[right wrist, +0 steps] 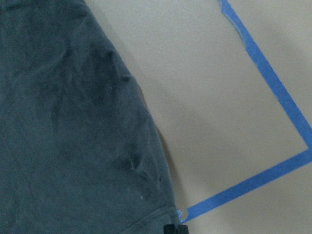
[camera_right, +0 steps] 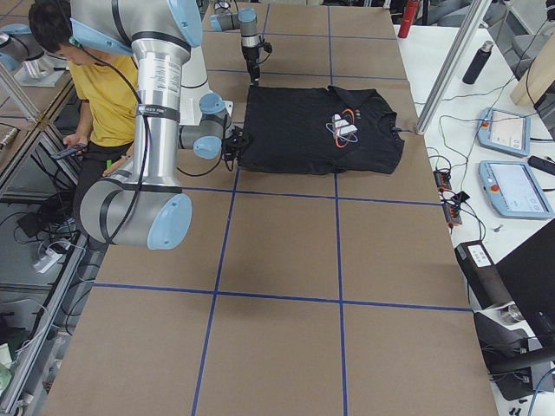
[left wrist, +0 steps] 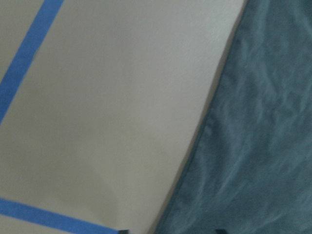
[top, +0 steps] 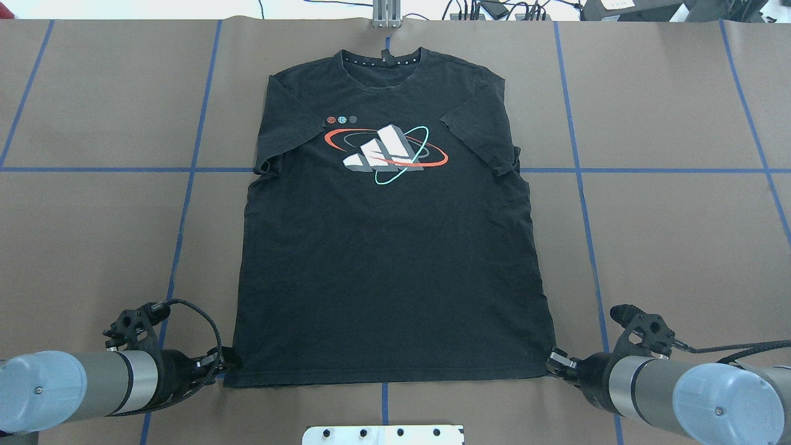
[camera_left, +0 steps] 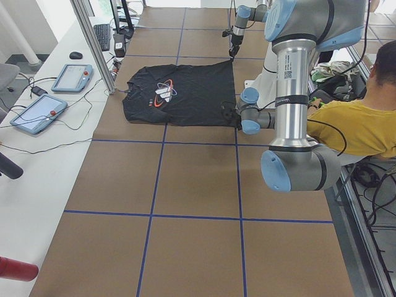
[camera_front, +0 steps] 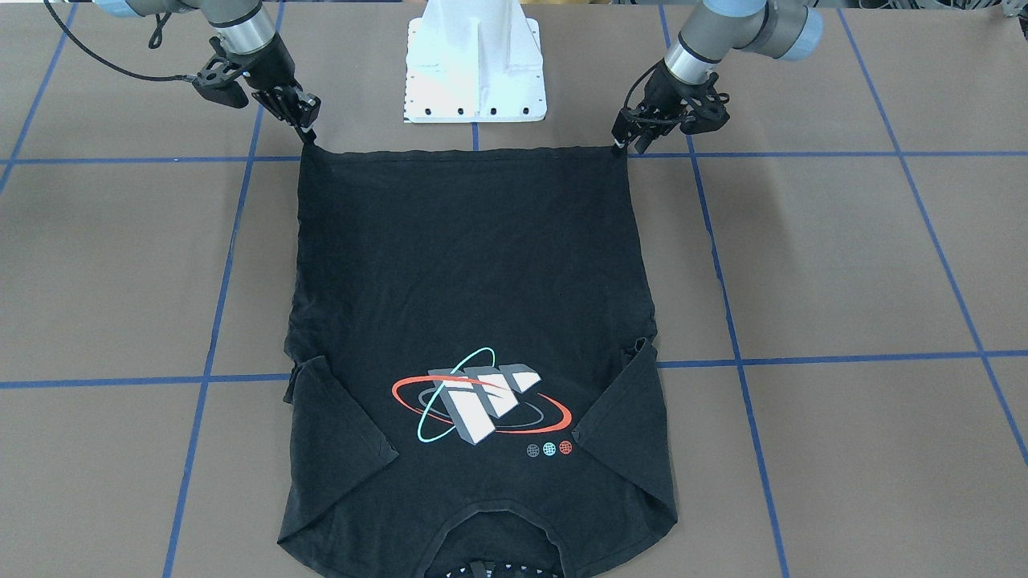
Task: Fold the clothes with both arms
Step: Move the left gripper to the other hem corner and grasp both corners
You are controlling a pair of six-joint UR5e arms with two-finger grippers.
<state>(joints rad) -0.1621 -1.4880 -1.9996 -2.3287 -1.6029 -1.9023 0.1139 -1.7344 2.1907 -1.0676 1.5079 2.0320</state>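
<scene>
Black short-sleeved T-shirt (top: 389, 259) lies flat, graphic up, on the brown table (top: 667, 235). Right gripper pinches a hem corner; left gripper is closing at the other

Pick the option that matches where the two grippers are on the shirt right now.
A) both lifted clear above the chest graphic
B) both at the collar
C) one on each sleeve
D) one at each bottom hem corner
D: the left gripper and right gripper each sit at a hem corner of the T-shirt, which lies flat with its collar at the table's far side.
</scene>
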